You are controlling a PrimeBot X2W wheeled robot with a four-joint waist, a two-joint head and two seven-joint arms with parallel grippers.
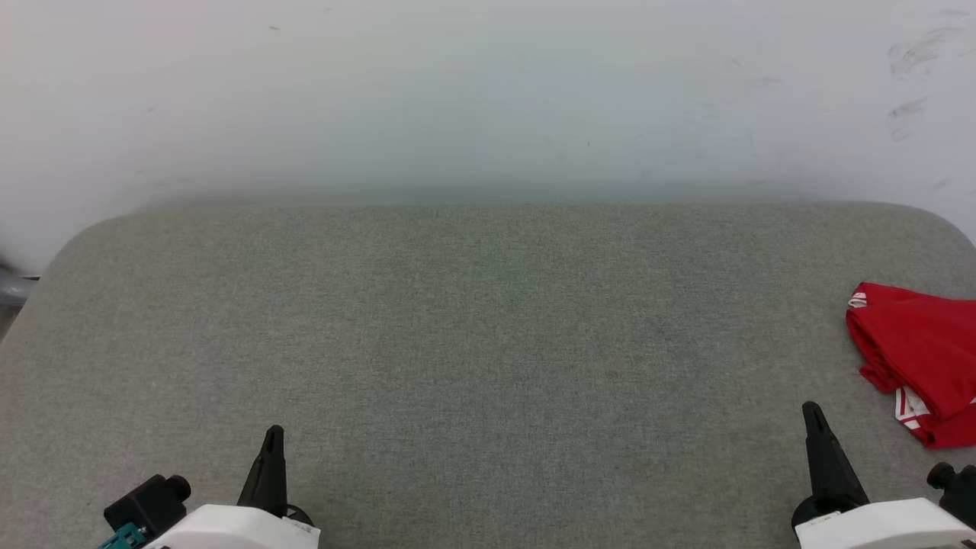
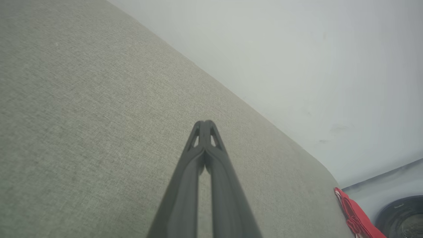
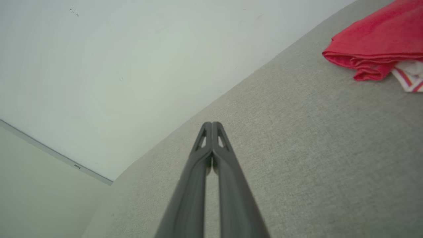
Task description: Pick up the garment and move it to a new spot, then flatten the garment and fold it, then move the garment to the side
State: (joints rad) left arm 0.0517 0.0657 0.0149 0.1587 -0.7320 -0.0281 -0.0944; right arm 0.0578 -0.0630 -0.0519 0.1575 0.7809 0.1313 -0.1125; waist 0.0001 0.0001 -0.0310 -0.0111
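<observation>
The garment (image 1: pixel 919 358), a red shirt with striped red-and-white trim, lies folded in a bundle at the far right edge of the grey table (image 1: pixel 488 343). It is partly cut off by the head view's edge. The right wrist view has the garment (image 3: pixel 376 43) at its upper right, a white striped sleeve edge peeking out. In the left wrist view a strip of the garment (image 2: pixel 355 215) hangs at the table's far corner. My left gripper (image 1: pixel 273 436) is shut and empty at the lower left. My right gripper (image 1: pixel 811 412) is shut and empty, just left of the garment.
A pale wall (image 1: pixel 488 91) rises behind the table's rounded back edge. A dark round object (image 2: pixel 401 215) sits on the floor beyond the table's corner in the left wrist view. A grey tube (image 1: pixel 11 286) shows at the table's left edge.
</observation>
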